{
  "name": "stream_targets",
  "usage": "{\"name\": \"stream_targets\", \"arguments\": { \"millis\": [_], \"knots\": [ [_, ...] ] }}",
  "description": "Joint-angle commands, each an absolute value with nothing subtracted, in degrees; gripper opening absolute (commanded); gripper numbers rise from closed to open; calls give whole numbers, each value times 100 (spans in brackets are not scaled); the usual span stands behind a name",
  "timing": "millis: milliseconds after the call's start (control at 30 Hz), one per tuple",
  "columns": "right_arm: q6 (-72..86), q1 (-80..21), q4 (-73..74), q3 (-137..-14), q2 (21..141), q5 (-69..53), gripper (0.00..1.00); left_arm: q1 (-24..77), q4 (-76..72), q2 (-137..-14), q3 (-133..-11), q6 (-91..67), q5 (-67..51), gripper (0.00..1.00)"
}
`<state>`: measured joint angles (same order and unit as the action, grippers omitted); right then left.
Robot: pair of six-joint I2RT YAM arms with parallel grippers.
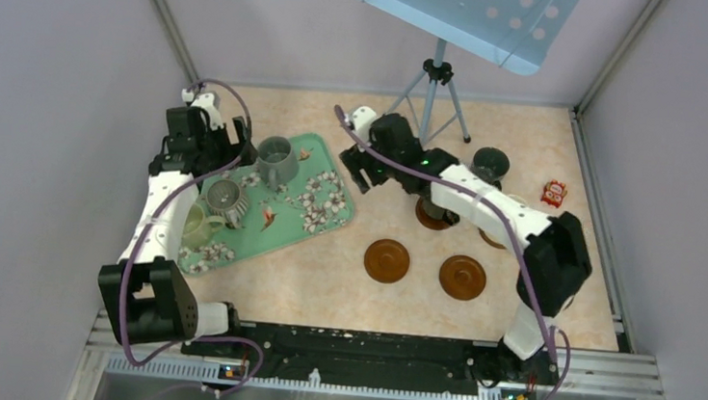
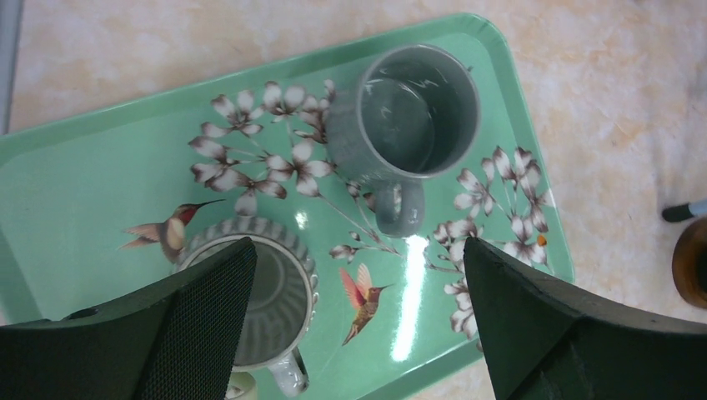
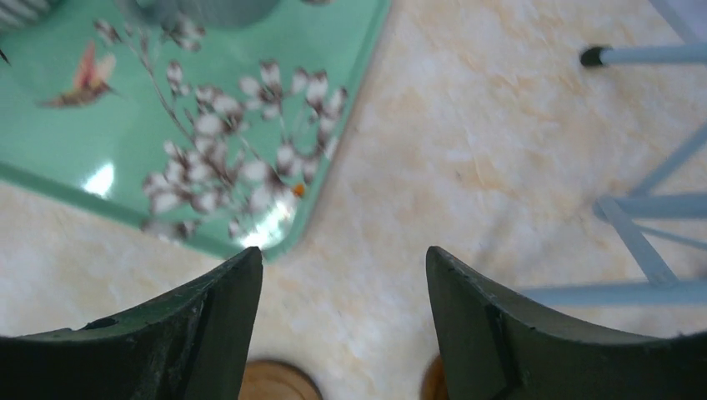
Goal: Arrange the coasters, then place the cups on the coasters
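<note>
Three cups stand on the green floral tray [image 1: 315,218]: a grey-blue cup [image 1: 277,159] [image 2: 417,108], a ribbed grey cup [image 1: 226,199] [image 2: 275,287] and a pale green cup [image 1: 195,226]. A dark cup [image 1: 491,164] stands at the back right. Two brown coasters [image 1: 386,260] [image 1: 462,276] lie in the open; two more [image 1: 429,216] [image 1: 493,238] are partly hidden under the right arm. My left gripper [image 1: 229,148] [image 2: 358,250] hangs open above the tray, between the ribbed and grey-blue cups. My right gripper [image 1: 360,170] [image 3: 343,254] is open and empty over bare table, just off the tray's right corner.
A small red packet [image 1: 553,192] lies at the right. A tripod [image 1: 434,91] carrying a blue panel [image 1: 463,11] stands at the back; its legs [image 3: 642,242] are close to the right gripper. Walls close in both sides.
</note>
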<state>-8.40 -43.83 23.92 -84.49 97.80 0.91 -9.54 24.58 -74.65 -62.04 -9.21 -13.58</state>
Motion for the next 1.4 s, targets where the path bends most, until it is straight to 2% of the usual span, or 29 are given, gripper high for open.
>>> {"name": "stream_targets", "arguments": {
  "millis": [0,300,533,800,1067,1233,1367],
  "knots": [
    [211,-5084,1526,-9452,10652,1059,71,-1246,2399,-7471,-6470,-1326,-964,99],
    [1256,-5632,2048,-12080,12846,1621,71,-1822,2522,-7460,-6497,-1600,-1193,99],
    [1488,-5852,2158,-13190,13831,1668,71,-1932,2446,-7430,-6415,-1641,-1534,99],
    [1640,-5917,2206,-13631,14379,1729,71,-2053,2382,-7464,-6295,-1673,-1743,99],
    [1663,-5926,2277,-13558,14565,2064,71,-2151,2382,-7540,-6268,-1723,-1956,99],
    [1727,-5819,2203,-13186,14360,2318,52,-2201,2382,-7574,-6236,-1705,-2012,99],
    [1668,-5703,2154,-12973,14216,2208,50,-2232,2361,-7582,-6193,-1705,-2081,99]
  ]
}}
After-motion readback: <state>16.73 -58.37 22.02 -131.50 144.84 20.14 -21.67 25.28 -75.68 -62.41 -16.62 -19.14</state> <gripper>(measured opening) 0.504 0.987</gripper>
